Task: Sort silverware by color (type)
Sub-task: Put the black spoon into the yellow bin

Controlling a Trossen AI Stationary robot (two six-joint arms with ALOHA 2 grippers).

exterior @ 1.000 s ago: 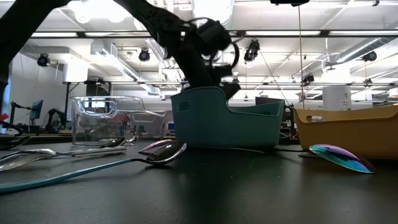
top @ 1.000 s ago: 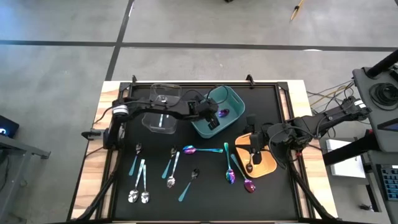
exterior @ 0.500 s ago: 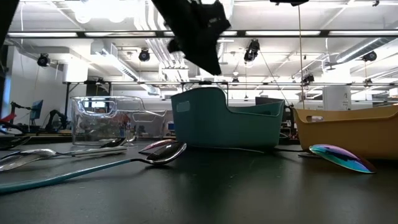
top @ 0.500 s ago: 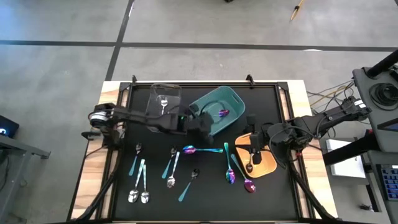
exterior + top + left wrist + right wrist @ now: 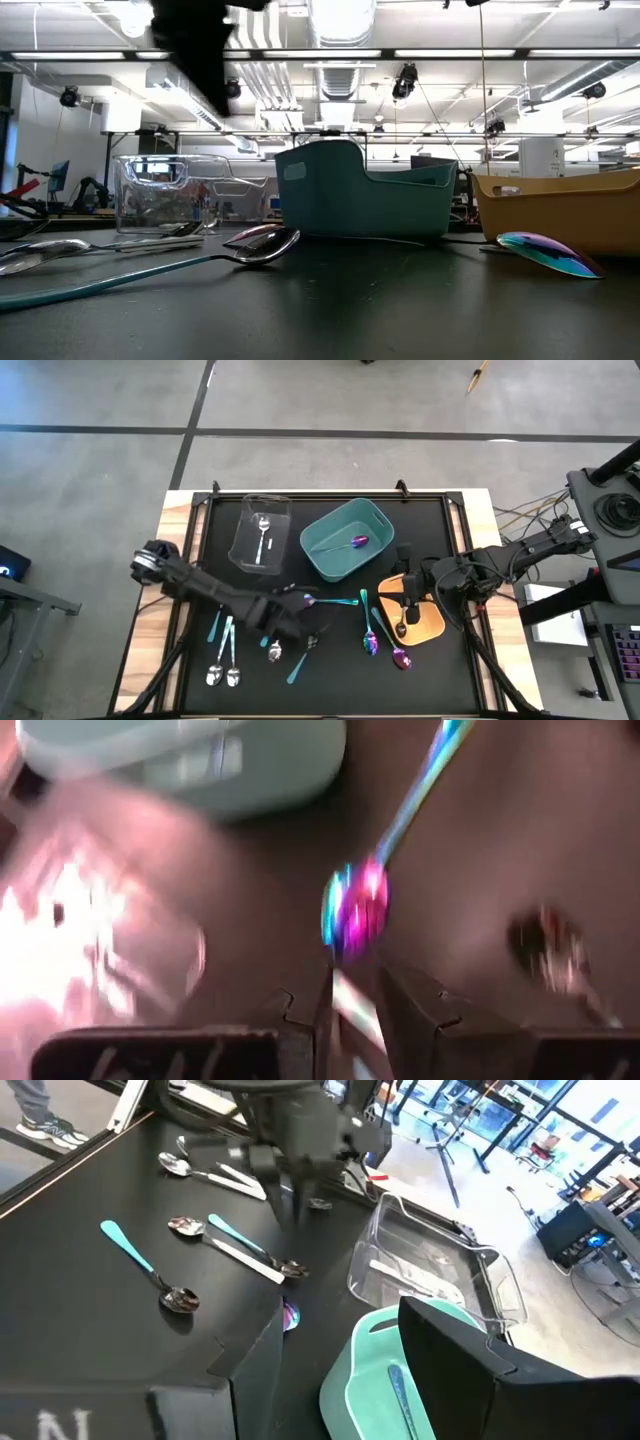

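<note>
The silverware lies spread over the black mat: an iridescent spoon [image 5: 330,600], teal-handled dark spoons [image 5: 272,628] and silver spoons [image 5: 222,672]. My left gripper [image 5: 302,612] hovers above the mat's middle, just near of the iridescent spoon's bowl [image 5: 355,910]. Its fingers [image 5: 410,1005] stand a narrow gap apart and hold nothing. One iridescent spoon [image 5: 358,542] lies in the teal bin [image 5: 318,556], a silver one [image 5: 262,532] in the clear bin [image 5: 245,550], and a dark one [image 5: 402,626] in the orange bin [image 5: 432,628]. My right gripper [image 5: 405,588] waits open over the orange bin.
More iridescent utensils [image 5: 372,640] lie left of the orange bin. The three bins stand along the far and right parts of the mat. The wooden table edge [image 5: 150,660] frames the mat. Bare mat lies along the near edge.
My left gripper has swung from the teal bin toward the table's near edge and left, turning as it went, and now hangs over the loose spoons in the middle. The iridescent spoon in the teal bin has stayed put.
</note>
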